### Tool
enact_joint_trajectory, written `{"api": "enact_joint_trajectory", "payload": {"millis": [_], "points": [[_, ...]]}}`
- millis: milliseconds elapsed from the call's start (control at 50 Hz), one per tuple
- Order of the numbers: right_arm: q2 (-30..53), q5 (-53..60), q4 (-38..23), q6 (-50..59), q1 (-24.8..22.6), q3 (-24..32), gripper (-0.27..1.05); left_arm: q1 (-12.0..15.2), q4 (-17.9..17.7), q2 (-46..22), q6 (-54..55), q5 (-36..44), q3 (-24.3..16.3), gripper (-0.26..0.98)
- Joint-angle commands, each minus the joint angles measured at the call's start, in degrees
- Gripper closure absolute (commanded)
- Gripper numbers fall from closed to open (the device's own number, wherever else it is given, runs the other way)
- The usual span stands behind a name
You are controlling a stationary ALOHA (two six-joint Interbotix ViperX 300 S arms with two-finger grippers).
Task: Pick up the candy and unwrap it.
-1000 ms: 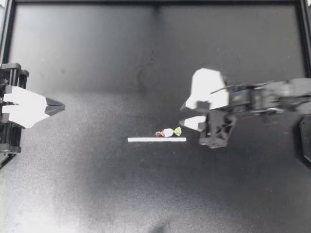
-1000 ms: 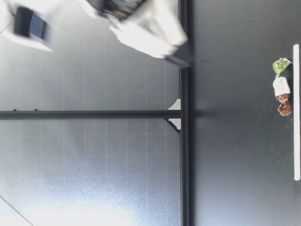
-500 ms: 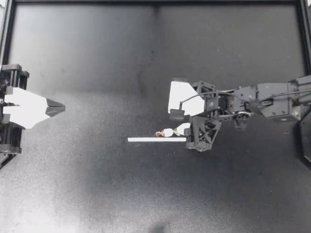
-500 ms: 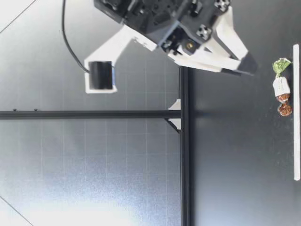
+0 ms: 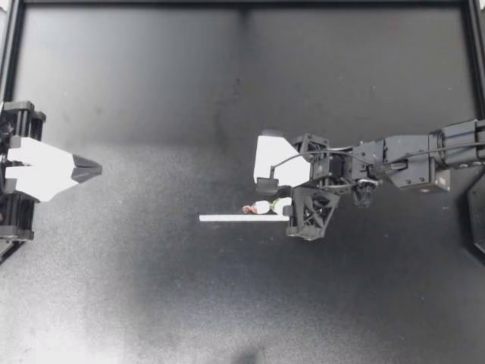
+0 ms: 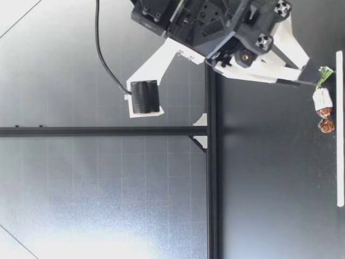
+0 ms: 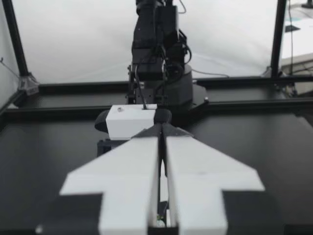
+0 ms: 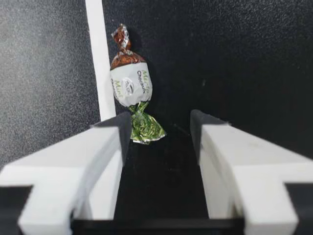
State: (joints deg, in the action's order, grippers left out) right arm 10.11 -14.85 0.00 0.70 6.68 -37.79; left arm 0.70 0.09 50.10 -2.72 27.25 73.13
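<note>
2 fingers of my right gripper (image 5: 271, 195) stand moderately apart with nothing clamped. The right arm reaches in across the table (image 5: 151, 91) to its middle, with the wrist tilted down and the fingertips low over the surface. In the right wrist view, the candy (image 8: 131, 90) has its green twist end just inside the gap, close beside 1 finger (image 8: 110, 142), while its white body and brown end lie ahead of the tips. The candy lies flat on the table alongside a white strip (image 5: 235, 218). My left gripper (image 5: 95, 168) sits at the table's left edge, well apart from the candy, its 2 fingers pressed together and holding nothing.
</note>
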Motion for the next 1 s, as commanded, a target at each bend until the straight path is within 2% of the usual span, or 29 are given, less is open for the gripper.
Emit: {"api": "enact_joint_trajectory", "payload": {"millis": [0, 440, 600, 840, 980], "points": [[-0.7, 0.0, 0.1, 0.0, -0.5, 1.1, 0.28, 0.1, 0.0, -0.3, 0.0, 0.3, -0.5, 0.86], [1.6, -1.1, 0.4, 0.3, -1.3, 1.9, 0.30, 0.1, 0.0, -0.3, -0.2, 0.3, -0.4, 0.86], [2.3, -4.8, 1.1, 1.6, -1.3, 2.7, 0.45, 0.1, 0.0, -0.3, -0.1, 0.2, -0.4, 0.86], [2.2, -10.8, 1.1, 2.0, -1.3, 3.8, 0.79, 0.1, 0.0, -0.3, -0.2, 0.3, -0.2, 0.86], [0.4, -11.6, 1.1, 1.8, -1.6, 4.7, 0.91, 0.1, 0.0, -0.4, -0.2, -0.1, -0.1, 0.86]]}}
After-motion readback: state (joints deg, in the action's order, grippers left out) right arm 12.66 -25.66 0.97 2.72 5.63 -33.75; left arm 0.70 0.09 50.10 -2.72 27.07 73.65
